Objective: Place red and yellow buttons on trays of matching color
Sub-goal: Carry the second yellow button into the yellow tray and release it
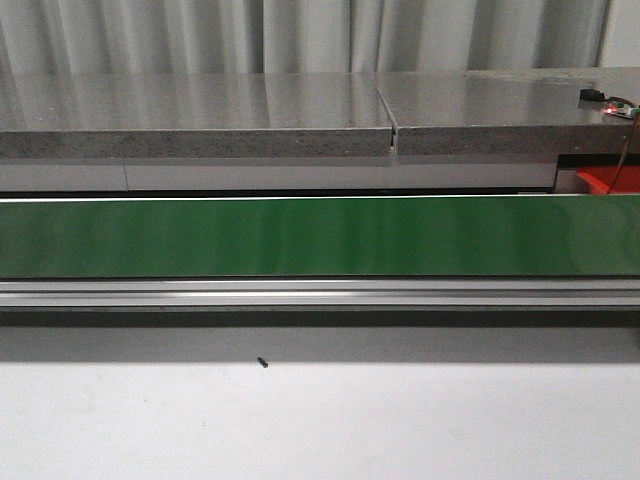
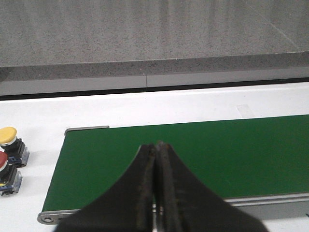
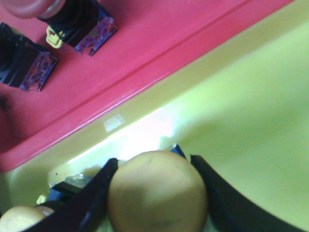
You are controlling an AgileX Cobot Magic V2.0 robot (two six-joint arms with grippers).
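Note:
In the right wrist view my right gripper (image 3: 153, 160) is shut on a yellow button (image 3: 157, 193), a finger pressed to each side of its domed cap, low over the yellow tray (image 3: 251, 96). Another yellow button (image 3: 19, 220) lies in that tray beside it. The red tray (image 3: 159, 43) adjoins it and holds a red button (image 3: 72, 19) and a second black switch body (image 3: 24, 60). In the left wrist view my left gripper (image 2: 155, 145) is shut on nothing above the end of the green belt (image 2: 217, 154). A yellow button (image 2: 8, 135) and a red button (image 2: 2, 162) stand on the white table beside that end.
The front view shows the long green conveyor belt (image 1: 320, 235) across the middle, a grey stone counter (image 1: 300, 115) behind it, and a corner of the red tray (image 1: 605, 180) at the far right. Neither arm appears in that view.

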